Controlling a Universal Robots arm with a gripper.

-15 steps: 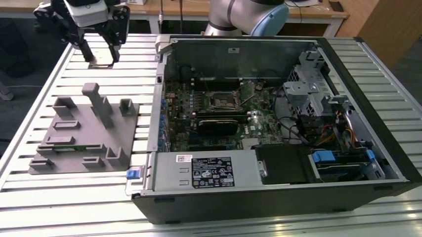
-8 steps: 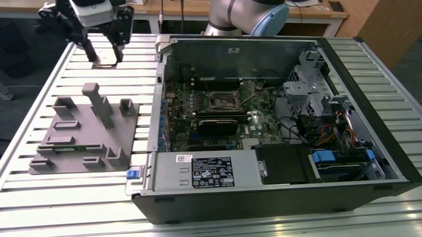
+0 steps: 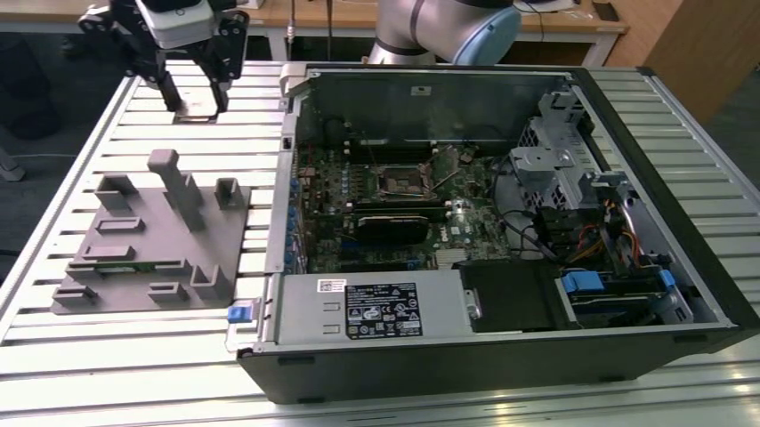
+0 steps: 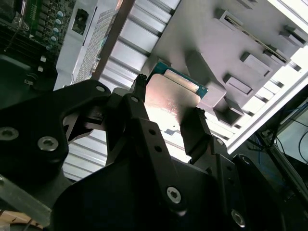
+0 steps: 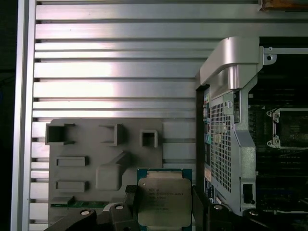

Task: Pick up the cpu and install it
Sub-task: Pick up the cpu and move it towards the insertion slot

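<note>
**Arm pose.** In the exterior view the arm [image 3: 451, 27] reaches from the far side of the surface [image 3: 178, 356]. It carries the tool [image 3: 194, 105] over that view's far left corner, fingers pointing down. The tool hangs beyond the grey tray [image 3: 131, 267] and to the exterior view's left of the open computer case [image 3: 499, 213].

**Edges and room.** Bare slatted surface lies under and around the tool. In the first wrist view the case's perforated side wall [image 5: 221, 144] stands near the tool [image 5: 165, 202], and the tray [image 5: 86, 144] lies below it. The dark socket frame [image 5: 288, 127] sits inside the case, well apart from the tool. Upright posts on the tray [image 3: 178, 187] rise between the tool and the near edge of the surface.

**Tool.** The tool is clamped on the cpu [image 5: 163, 195], one finger [image 5: 132, 199] on each of two opposite edges. The cpu is held flat, silvery top towards the wrist, lifted off the tray. In the second wrist view the cpu [image 4: 173, 94] shows its green board rim beyond the fingers [image 4: 195, 127].
</note>
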